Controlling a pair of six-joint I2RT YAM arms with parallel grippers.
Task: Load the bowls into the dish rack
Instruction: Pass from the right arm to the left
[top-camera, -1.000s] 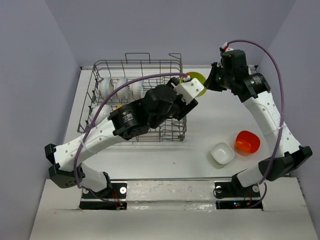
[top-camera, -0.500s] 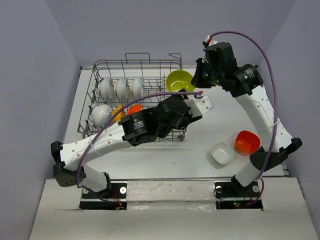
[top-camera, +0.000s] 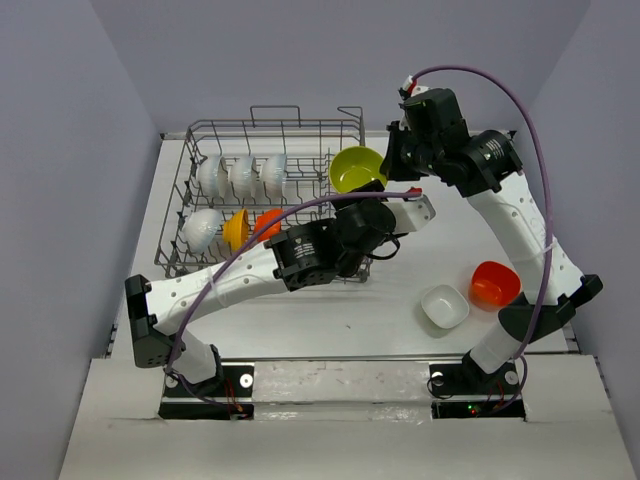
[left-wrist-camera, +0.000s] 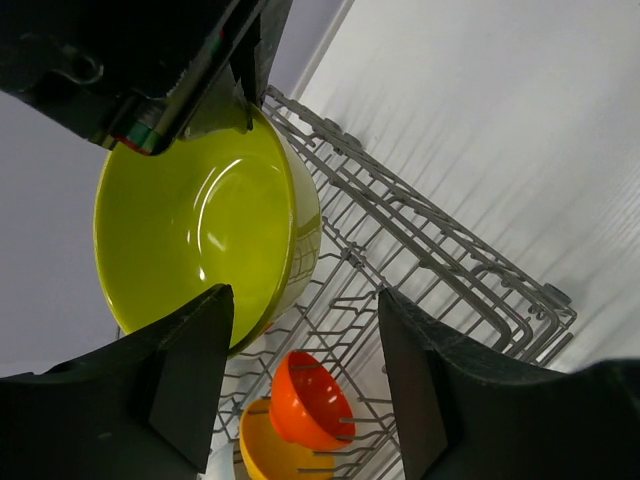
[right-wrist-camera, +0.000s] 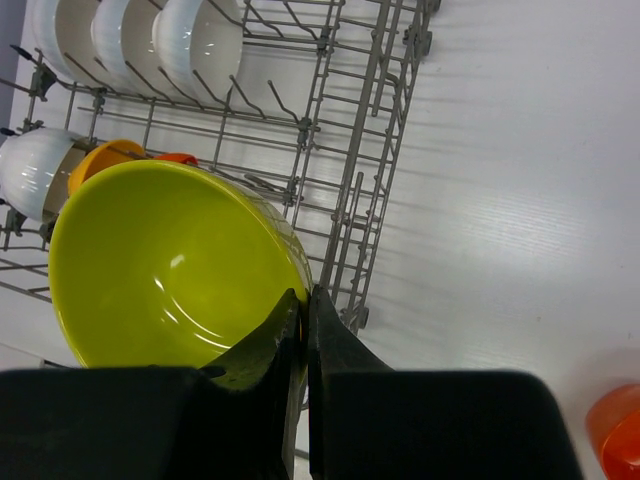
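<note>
The grey wire dish rack (top-camera: 200, 135) stands at the back left and holds several white bowls (top-camera: 240, 175), an orange-yellow bowl (top-camera: 236, 229) and a red-orange bowl (top-camera: 267, 222). My right gripper (top-camera: 388, 165) is shut on the rim of the lime green bowl (top-camera: 357, 167) and holds it above the rack's right end; the bowl also shows in the right wrist view (right-wrist-camera: 170, 265) and the left wrist view (left-wrist-camera: 195, 225). My left gripper (top-camera: 412, 208) is open and empty over the rack's right end, below the green bowl. A squarish white bowl (top-camera: 445, 306) and a red-orange bowl (top-camera: 495, 284) sit on the table at the right.
The left arm (top-camera: 250, 270) stretches across the rack's front right corner. The table's white surface (top-camera: 330, 310) runs in front of the rack. Grey walls close in on the left, back and right.
My right gripper has carried the green bowl leftward, from beside the rack's far right corner to over its right end. My left gripper has turned and sunk a little above the rack's right end.
</note>
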